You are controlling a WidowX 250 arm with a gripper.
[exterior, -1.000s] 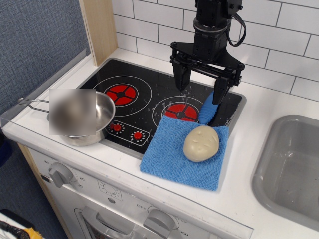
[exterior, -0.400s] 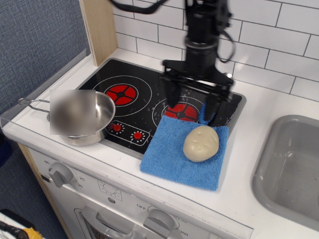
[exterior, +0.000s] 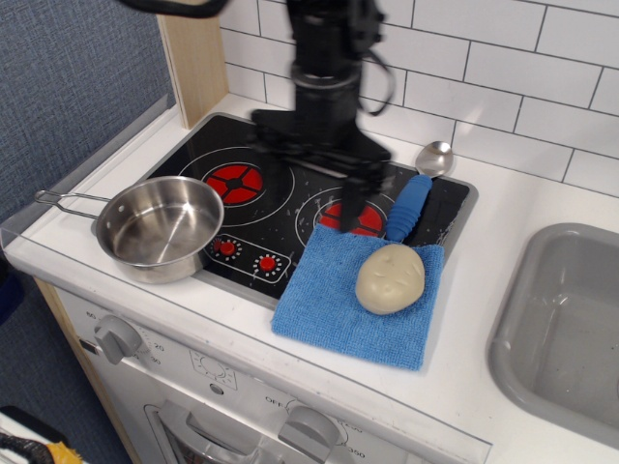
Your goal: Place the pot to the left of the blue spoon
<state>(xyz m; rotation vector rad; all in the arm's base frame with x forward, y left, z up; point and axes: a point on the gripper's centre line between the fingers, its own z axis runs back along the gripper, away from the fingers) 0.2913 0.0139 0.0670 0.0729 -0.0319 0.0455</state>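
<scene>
The pot is a small shiny steel saucepan at the front left corner of the stove, its wire handle pointing left. The blue spoon lies at the stove's right edge, its silver bowl toward the tiled wall. My gripper hangs over the middle of the stove between pot and spoon. It is motion-blurred, with jaws spread wide and nothing in them. It is apart from the pot.
A black two-burner stove top is set in the white counter. A blue cloth lies over its front right corner with a beige potato-like lump on it. A grey sink is at the right. A wooden panel stands at the back left.
My gripper has swept left, from above the blue spoon to over the middle of the stove, staying open. The pot and spoon have not moved.
</scene>
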